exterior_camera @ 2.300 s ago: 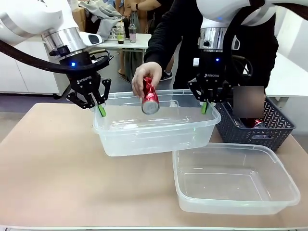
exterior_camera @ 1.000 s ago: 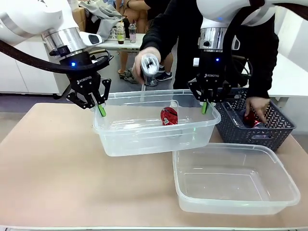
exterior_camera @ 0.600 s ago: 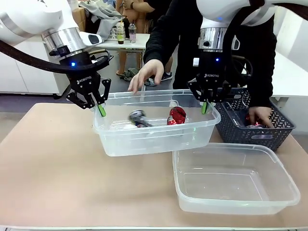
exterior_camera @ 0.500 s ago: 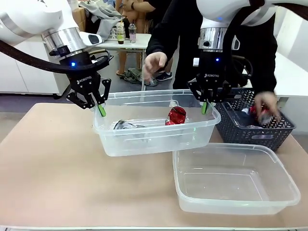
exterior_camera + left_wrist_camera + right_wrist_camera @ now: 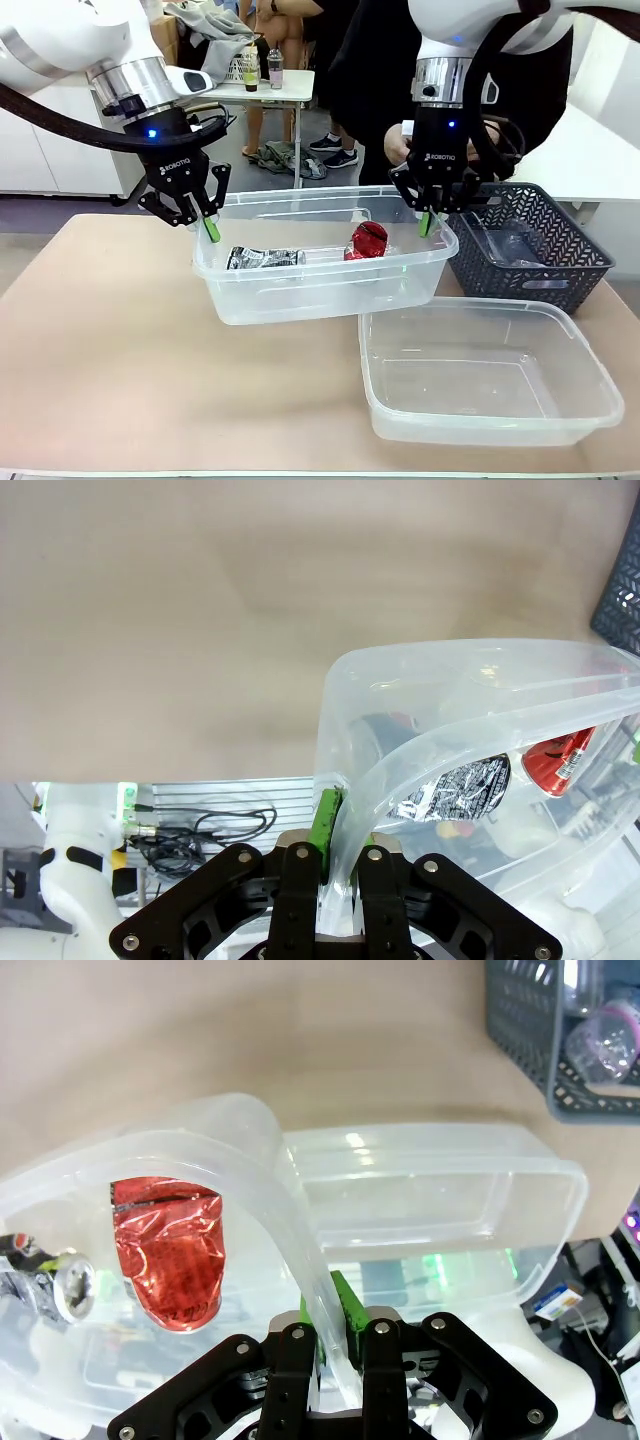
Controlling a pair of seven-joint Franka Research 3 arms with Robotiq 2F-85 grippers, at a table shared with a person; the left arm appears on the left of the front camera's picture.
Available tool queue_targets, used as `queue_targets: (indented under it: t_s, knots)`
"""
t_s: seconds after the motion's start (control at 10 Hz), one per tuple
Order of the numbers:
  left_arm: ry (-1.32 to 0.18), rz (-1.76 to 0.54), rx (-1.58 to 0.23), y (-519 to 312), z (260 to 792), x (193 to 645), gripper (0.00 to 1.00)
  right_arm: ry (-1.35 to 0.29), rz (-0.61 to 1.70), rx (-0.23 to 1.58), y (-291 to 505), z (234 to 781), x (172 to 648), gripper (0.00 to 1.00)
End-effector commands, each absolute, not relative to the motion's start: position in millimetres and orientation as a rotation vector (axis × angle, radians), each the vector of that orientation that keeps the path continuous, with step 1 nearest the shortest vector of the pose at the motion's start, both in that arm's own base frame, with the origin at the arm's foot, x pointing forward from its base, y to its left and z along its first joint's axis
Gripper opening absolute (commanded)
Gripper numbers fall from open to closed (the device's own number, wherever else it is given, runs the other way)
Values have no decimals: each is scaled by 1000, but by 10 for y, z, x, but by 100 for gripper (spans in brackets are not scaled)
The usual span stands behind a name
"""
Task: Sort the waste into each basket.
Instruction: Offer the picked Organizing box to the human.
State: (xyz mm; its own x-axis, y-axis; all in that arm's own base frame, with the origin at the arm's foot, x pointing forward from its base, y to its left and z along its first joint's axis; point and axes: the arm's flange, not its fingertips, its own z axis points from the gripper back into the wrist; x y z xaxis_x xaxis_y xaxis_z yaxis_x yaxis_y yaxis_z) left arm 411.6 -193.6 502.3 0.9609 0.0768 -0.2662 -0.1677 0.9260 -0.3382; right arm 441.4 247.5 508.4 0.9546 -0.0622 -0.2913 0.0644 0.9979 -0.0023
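The left gripper is closed tight on the left rim of the raised clear tub, in which the black-and-silver can and a crushed red can lie. The right rim is pinched likewise by the right gripper. With only thin rims held, the tub could be slipped or tipped by uneven arm motion. Since half a second ago, the person's hands have been withdrawn.
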Motion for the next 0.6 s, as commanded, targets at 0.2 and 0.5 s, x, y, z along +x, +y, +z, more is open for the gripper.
queue_targets:
  t_s: [0.2,0.5]
  knots:
    - [234,152,-417,-1946,5168,4118,6,298,-64,-8,2457,5038,4407,5]
    - [234,152,-417,-1946,5168,4118,6,298,-64,-8,2457,5038,4407,5]
